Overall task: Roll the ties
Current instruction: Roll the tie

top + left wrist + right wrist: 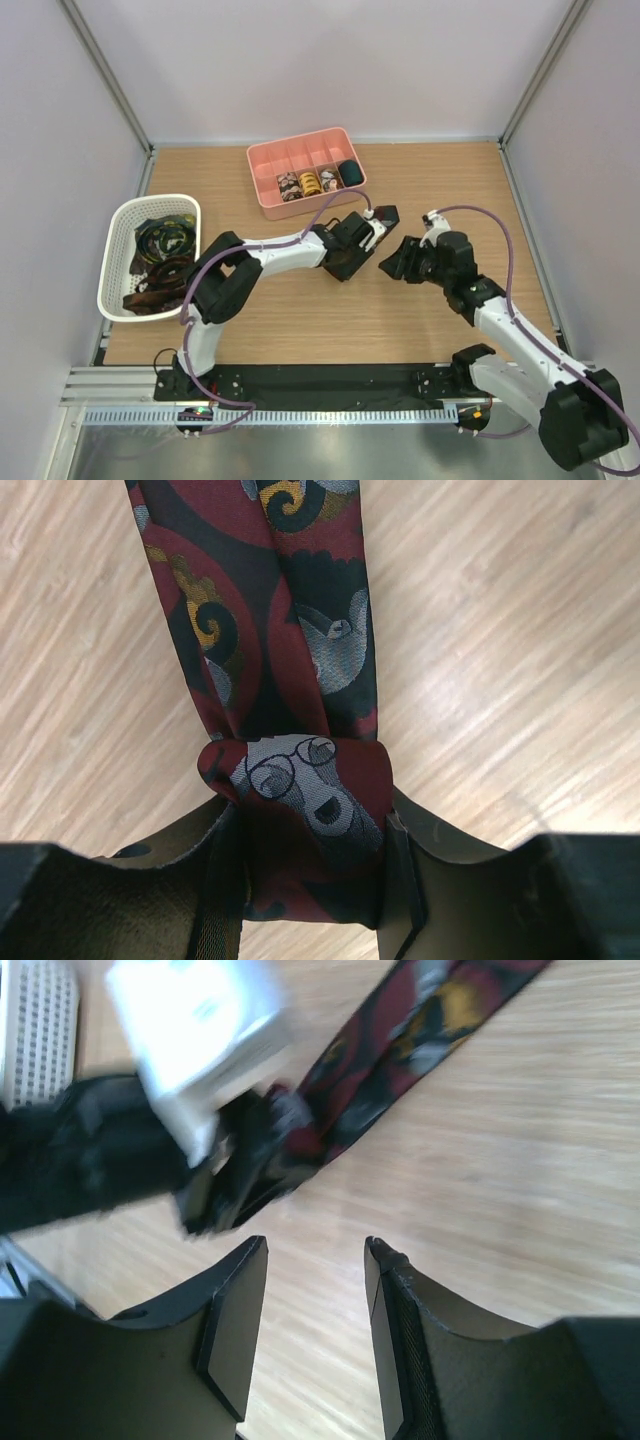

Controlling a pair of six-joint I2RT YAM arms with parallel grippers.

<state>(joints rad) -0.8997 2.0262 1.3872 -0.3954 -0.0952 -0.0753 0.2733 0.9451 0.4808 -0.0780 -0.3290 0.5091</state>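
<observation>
A dark red tie (pixel 270 630) with grey, yellow and black prints lies stretched on the wooden table. Its near end is folded into a short roll (pixel 300 780). My left gripper (pixel 310 825) is shut on that roll, one jaw on each side. In the top view the left gripper (pixel 362 240) is at the table's middle and hides part of the tie. My right gripper (pixel 315 1250) is open and empty, just right of the left one (pixel 397 262). The same tie (pixel 420 1030) runs to the upper right in the right wrist view.
A pink divided tray (pixel 290 155) at the back holds several small coiled ties. A white mesh basket (pixel 118 240) at the left holds more loose ties. Grey walls stand on three sides of the table.
</observation>
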